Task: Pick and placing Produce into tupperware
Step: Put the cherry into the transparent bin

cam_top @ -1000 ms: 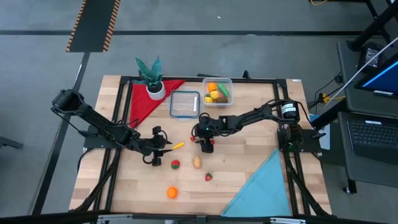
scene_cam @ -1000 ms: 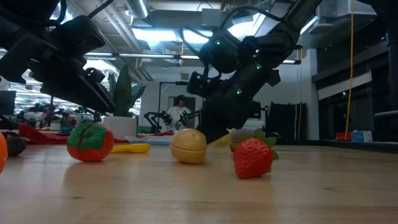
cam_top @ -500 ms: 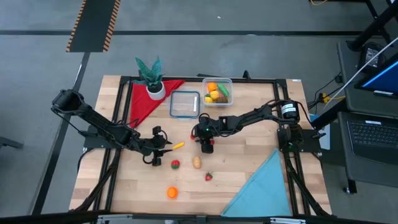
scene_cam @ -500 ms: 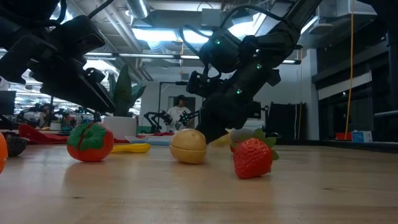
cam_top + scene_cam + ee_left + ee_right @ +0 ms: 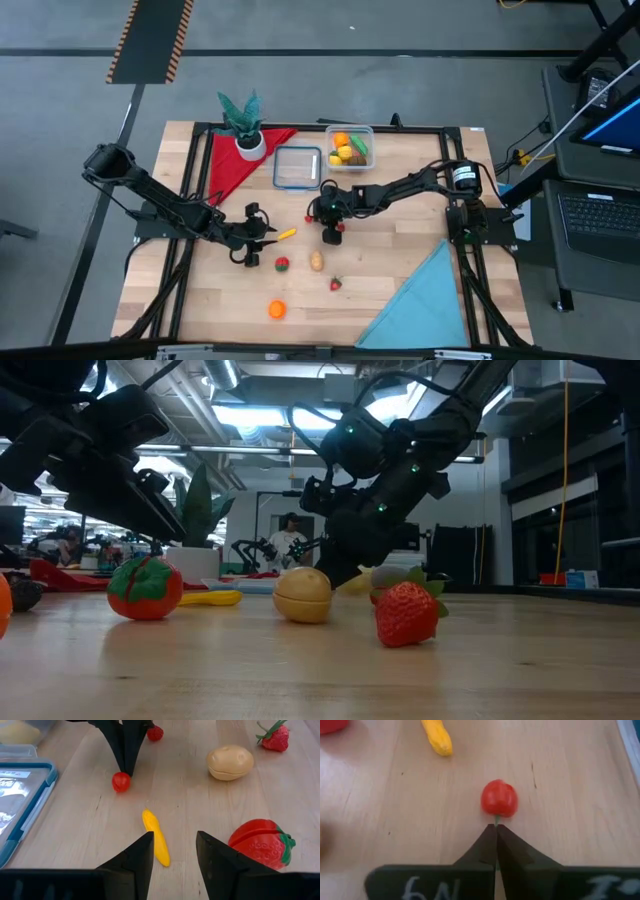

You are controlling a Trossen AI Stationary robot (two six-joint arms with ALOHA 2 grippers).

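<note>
Right gripper (image 5: pixel 496 832): the two dark fingers are pressed together, tips meeting at the thin green stem of a small round red toy cherry tomato (image 5: pixel 499 798). The fruit body lies just beyond the tips on the pale wooden table (image 5: pixel 570 780); whether the stem is truly pinched or merely touched cannot be told. In the overhead view this gripper (image 5: pixel 332 232) stands near the table's middle.

Judgement: a stem hold is slender. Lift slowly and straight; if the fruit stays on the wood, spread the fingers and take the red body itself.

Outward from this claw: a slim yellow toy banana-like piece (image 5: pixel 437 737) lies a little beyond the tomato, to one side and well clear of it. The clear rounded-square plastic tub (image 5: pixel 349 147) stands farther off, toward the table's far edge, already holding orange, yellow and green pieces. Beside it lies a flat clear square lid with a blue rim (image 5: pixel 297 167), which the carry should pass over without dipping.

Left gripper (image 5: pixel 172 845): fingers spread, holding nothing, poised over the near end of the yellow piece, with a red and green toy tomato (image 5: pixel 261 843) just beside one finger. Beyond it lie a tan toy potato (image 5: pixel 230 762) and a red toy strawberry (image 5: pixel 275 735). An orange toy fruit (image 5: pixel 276 309) lies near the front edge.
</note>
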